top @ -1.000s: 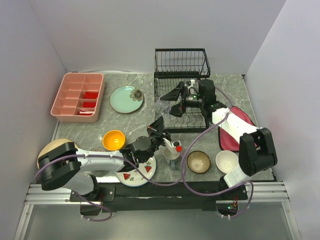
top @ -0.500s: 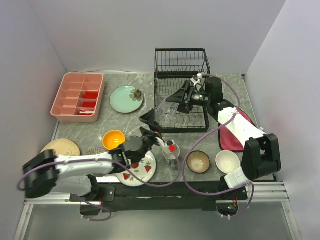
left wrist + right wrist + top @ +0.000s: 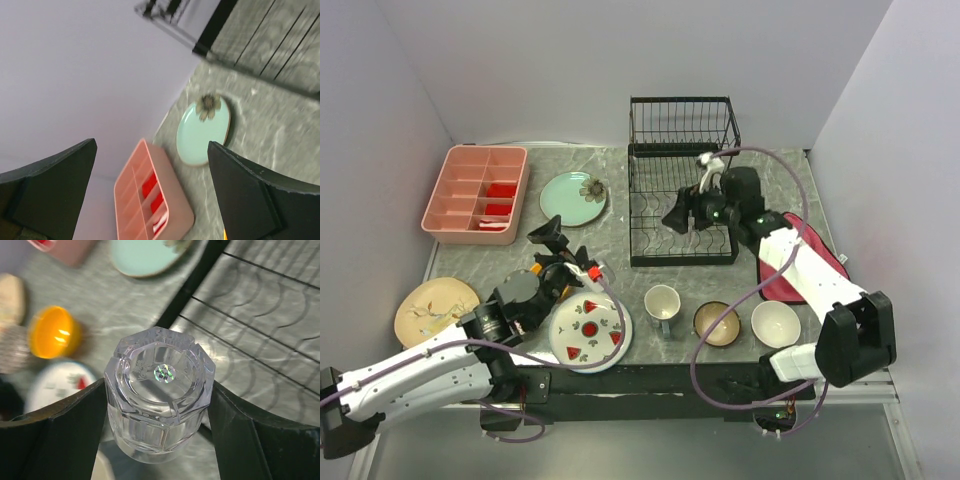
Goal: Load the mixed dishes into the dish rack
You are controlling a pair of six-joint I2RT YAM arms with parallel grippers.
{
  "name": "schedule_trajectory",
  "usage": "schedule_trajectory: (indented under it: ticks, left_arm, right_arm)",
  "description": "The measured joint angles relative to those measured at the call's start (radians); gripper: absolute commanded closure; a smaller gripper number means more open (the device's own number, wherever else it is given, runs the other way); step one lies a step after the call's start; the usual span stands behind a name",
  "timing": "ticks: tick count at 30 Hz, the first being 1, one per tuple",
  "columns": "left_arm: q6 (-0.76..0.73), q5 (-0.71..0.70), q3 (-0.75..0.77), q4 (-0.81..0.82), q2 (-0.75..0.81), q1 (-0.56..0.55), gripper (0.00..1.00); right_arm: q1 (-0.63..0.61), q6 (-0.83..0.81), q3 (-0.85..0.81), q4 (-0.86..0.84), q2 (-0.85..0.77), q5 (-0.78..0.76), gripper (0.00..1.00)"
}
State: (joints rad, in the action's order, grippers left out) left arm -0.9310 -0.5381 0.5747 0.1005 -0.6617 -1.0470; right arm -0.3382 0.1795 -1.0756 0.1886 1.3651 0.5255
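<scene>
From above, the dish rack (image 3: pixel 682 261) stands at the far edge of the worktop (image 3: pixel 612 215), right of middle, and no dish can be made out seated in either tier. The right gripper (image 3: pixel 688 216) hangs over the rack's lower tray; what it carries is too dim to tell there. The left gripper (image 3: pixel 562 246) is raised over the left half of the worktop, fingers spread and empty. The mint floral plate (image 3: pixel 573 198) lies near the far edge, between the rack and the pink compartment tray (image 3: pixel 468 236) in the far left corner. The tan plate (image 3: pixel 432 305) lies by the left edge. The watermelon-print plate (image 3: pixel 588 327), white mug (image 3: pixel 662 303), brown bowl (image 3: pixel 717 323) and white bowl (image 3: pixel 775 323) line the near edge, and the red cloth (image 3: pixel 775 287) lies by the right edge. The left wrist view shows fingers wide apart with nothing between them, aimed toward the mint floral plate. The right wrist view shows the clear glass (image 3: pixel 160 390) pinched between both fingers, base toward the camera, above the lower tray's wires beside a frame bar, with the orange bowl (image 3: pixel 52 333) on the worktop beyond. By this, loading has barely begun: the glass looks to be the first item going in, and the plates, bowls and mug remain
</scene>
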Motion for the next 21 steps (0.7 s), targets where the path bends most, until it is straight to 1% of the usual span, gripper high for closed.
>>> schedule_trajectory:
  ticks: [2,5,11,16,21]
  left_arm:
    - [0.007,-0.010,-0.008,-0.003,-0.016,0.043,0.01]
    - [0.029,-0.010,-0.015,-0.023,-0.024,0.063,0.00]
    - [0.099,-0.010,-0.015,-0.079,-0.021,0.095,0.00]
    - [0.140,-0.010,-0.015,-0.092,-0.022,0.132,0.00]
    - [0.170,-0.010,-0.015,-0.092,-0.026,0.150,0.01]
  right_arm:
    - [-0.028,-0.068,0.056,-0.048,-0.012,-0.075,0.60]
    - [-0.067,-0.141,0.146,-0.145,-0.011,-0.187,0.59]
    - [-0.092,-0.200,0.203,-0.313,0.043,-0.351,0.57]
    - [-0.096,-0.222,0.209,-0.456,0.121,-0.414,0.57]
    - [-0.098,-0.215,0.204,-0.510,0.215,-0.441,0.57]
